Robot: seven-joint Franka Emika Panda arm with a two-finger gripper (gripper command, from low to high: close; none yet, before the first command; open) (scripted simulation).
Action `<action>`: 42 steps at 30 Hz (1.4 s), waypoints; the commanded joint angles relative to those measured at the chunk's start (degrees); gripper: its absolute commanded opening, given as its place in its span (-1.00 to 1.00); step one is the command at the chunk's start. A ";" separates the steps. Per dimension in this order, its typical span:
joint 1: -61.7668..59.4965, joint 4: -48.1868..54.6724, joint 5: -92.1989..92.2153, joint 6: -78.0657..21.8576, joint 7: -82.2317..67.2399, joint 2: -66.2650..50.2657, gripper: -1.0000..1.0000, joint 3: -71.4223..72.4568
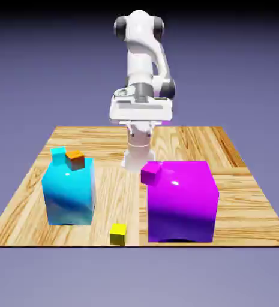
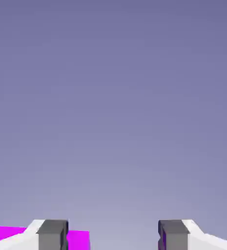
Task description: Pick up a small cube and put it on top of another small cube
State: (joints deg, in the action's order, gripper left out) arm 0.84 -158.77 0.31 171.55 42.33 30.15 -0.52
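grey-tipped pincer [image 2: 113,237] stands wide and empty; judged risk: descending past the big magenta block [image 1: 182,201] could clip the small magenta cube [image 1: 150,172] on top of it.

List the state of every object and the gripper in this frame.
gripper: open, empty
small orange cube: resting on the big cyan block
small cyan cube: on the same block
small magenta cube: on the big magenta block
small yellow cube: on the table, alone
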 commanded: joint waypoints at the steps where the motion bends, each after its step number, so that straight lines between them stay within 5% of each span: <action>1: 0.13 1.85 0.26 -2.04 -0.10 -2.08 0.00 -0.43; 34: 4.25 62.52 8.82 -69.09 -3.48 -70.33 0.00 -14.69; 39: 4.34 56.85 10.03 -60.42 -4.22 -73.45 0.00 -13.85; 40: 4.34 56.85 10.03 -60.42 -4.22 -73.45 -1.00 -13.85; 42: 4.32 58.48 9.68 -62.90 -4.01 -72.56 -1.00 -14.09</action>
State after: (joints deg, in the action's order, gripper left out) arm 5.16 -100.30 10.14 108.64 38.28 -42.40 -14.61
